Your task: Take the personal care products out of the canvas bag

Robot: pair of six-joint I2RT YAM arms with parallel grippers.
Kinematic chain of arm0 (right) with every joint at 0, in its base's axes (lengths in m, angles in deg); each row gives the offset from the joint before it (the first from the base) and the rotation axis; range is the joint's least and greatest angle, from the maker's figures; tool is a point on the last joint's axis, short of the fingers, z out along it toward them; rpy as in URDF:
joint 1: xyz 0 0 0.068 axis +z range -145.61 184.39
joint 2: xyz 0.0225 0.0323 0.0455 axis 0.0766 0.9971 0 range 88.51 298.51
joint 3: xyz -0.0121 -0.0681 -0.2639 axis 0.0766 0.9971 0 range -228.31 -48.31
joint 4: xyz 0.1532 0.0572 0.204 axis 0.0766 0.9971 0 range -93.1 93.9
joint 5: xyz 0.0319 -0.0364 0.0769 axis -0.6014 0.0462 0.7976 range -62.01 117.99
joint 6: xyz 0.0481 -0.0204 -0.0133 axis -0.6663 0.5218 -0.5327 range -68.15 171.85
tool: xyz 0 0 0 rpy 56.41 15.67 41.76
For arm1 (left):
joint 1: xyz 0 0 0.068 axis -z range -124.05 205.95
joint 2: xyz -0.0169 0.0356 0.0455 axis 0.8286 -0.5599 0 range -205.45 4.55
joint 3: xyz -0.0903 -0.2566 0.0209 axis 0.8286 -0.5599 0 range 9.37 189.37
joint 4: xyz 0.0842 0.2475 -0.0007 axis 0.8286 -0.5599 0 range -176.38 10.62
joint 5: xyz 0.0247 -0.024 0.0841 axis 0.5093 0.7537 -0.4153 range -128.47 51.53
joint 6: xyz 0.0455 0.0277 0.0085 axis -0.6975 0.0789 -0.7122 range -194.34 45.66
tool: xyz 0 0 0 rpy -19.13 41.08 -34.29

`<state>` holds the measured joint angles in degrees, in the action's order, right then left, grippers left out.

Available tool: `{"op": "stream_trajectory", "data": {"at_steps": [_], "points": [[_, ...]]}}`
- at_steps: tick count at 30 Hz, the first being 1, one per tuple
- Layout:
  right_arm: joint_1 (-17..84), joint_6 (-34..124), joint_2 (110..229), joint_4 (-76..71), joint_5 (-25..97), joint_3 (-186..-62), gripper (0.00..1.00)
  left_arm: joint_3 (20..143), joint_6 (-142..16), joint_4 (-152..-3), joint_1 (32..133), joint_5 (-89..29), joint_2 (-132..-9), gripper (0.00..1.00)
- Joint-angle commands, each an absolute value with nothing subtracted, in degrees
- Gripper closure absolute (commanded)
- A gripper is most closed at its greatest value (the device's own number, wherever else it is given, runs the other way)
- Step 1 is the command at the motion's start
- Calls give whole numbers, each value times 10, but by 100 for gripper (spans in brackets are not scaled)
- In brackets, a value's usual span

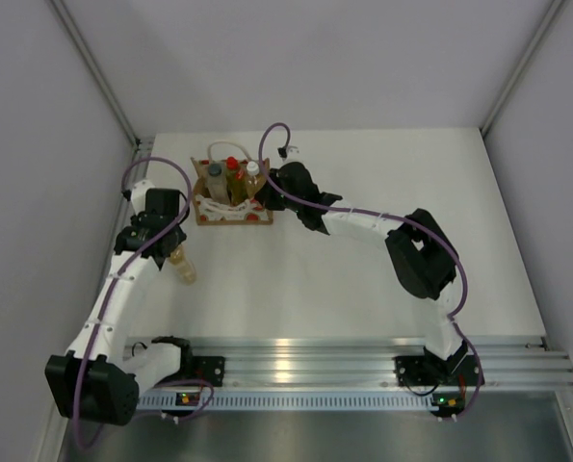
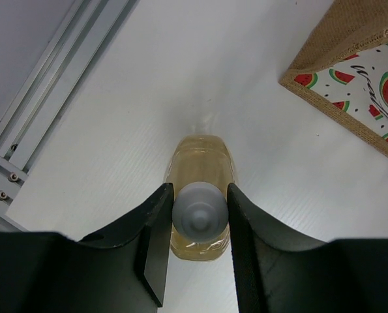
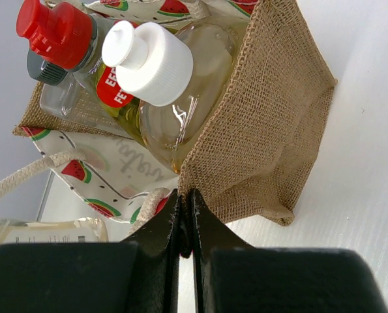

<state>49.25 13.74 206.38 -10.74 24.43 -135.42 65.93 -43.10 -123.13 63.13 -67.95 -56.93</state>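
With our left gripper (image 2: 199,199) we are clamping the cap of an amber bottle (image 2: 200,153), holding it upright over the table (image 2: 148,98) at lower centre, apart from the bag (image 2: 350,52) at upper right. Our right gripper (image 3: 186,199) is pinching the bag's burlap corner, jaws almost meeting. Inside are sitting a red-capped bottle (image 3: 53,29), a white-capped bottle (image 3: 148,62) and a grey-capped bottle (image 3: 45,70).

Bright, even light (faint shadows, mild glare)
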Motion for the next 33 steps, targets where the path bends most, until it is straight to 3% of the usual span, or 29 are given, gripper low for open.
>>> {"op": "stream_trajectory", "data": {"at_steps": [1,4,12,15,23,33], "points": [[482,154,2087,-11,241,-1344,100,669,-421,-1168,637,-714,-544,58],[482,154,2088,-10,241,-1344,100,675,-423,-1170,639,-713,-540,38],[483,155,2087,-10,239,-1341,100,725,-460,-1171,639,-663,-530,23],[482,152,2087,-10,236,-1339,100,784,-482,-1171,639,-634,-554,22],[483,141,2087,-13,235,-1339,100,978,-563,-1173,639,-430,-741,25],[483,149,2074,-13,232,-1327,100,1084,-646,-1180,639,-387,-882,30]]}}
